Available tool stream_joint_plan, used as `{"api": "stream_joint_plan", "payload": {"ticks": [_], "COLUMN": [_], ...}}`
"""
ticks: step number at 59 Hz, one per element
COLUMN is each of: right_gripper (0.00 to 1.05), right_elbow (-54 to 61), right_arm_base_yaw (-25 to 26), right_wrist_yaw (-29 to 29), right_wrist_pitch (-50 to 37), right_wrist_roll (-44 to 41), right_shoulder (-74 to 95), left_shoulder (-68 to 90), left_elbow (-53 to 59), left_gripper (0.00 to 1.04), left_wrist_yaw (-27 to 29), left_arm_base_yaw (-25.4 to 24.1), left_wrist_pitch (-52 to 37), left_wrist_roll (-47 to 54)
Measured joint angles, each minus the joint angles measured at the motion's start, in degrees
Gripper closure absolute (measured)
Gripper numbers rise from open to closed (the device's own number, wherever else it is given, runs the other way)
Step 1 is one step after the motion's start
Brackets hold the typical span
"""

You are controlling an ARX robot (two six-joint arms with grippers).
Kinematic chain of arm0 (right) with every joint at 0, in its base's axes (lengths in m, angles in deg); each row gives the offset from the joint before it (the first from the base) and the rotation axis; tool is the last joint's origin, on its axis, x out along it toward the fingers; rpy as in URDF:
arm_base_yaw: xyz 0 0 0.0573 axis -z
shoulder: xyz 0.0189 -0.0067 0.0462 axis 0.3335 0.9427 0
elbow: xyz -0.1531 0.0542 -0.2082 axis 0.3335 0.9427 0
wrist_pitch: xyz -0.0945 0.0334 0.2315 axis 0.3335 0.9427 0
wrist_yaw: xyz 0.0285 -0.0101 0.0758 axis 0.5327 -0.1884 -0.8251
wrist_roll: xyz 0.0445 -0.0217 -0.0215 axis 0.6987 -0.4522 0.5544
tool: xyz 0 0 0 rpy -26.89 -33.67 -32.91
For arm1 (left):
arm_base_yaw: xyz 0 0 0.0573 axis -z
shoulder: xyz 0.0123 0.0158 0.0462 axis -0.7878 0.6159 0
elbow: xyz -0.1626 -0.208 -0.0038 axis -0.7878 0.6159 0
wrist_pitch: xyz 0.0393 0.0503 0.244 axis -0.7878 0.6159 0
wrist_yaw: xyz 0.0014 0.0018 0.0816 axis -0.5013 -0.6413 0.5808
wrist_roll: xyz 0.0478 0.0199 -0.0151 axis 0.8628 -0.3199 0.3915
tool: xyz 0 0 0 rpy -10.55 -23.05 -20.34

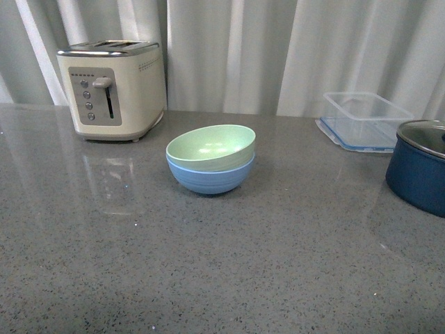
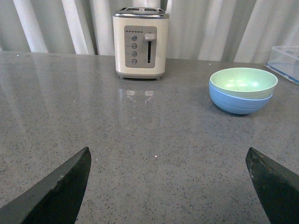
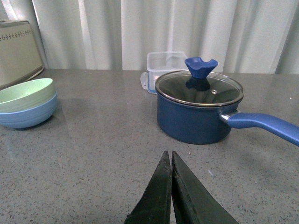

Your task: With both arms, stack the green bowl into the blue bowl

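Green bowl [image 1: 210,146] nested in blue bowl [image 1: 211,177], mid-worktop [image 1: 222,264], right of toaster [image 1: 112,89] and well left of pot [image 1: 418,167]. Stacking judged done; nothing left but keeping both arms clear. Left gripper [image 2: 170,186] spread wide, empty, well short of the bowls. Right gripper [image 3: 170,179] pressed together on nothing, near the pot. Both arms absent from front view; pot cut off at right edge; green bowl's seat slightly tilted, contact inside hidden.

Front view faces the curtain; both low wrist views share its stacked bowls [image 1: 211,165] from opposite sides.
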Motion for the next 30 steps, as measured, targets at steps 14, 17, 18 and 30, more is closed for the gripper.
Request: {"api": "stream_joint_plan", "payload": {"ticks": [14, 17, 18, 30], "right_gripper": [1.04, 1.04, 1.04, 1.04], "right_elbow": [0.00, 0.00, 0.00, -0.04], "right_arm_base_yaw": [0.00, 0.00, 0.00, 0.00], "right_wrist_yaw": [-0.02, -0.02, -0.02, -0.15], "right_wrist_pitch": [3.72, 4.37, 4.59, 14.91], "right_wrist_roll": [0.00, 0.00, 0.00, 0.00], "right_shoulder": [-3.67, -4.35, -4.57, -14.19], "left_shoulder": [0.00, 0.00, 0.00, 0.00], "left_elbow": [0.00, 0.00, 0.00, 0.00], "left_gripper": [0.07, 0.07, 0.07, 0.07], "left_wrist_yaw": [0.00, 0.00, 0.00, 0.02], "left_arm_base_yaw": [0.00, 0.00, 0.00, 0.00], "left_wrist_pitch": [0.00, 0.00, 0.00, 0.00], "left_wrist_roll": [0.00, 0.00, 0.00, 0.00]}}
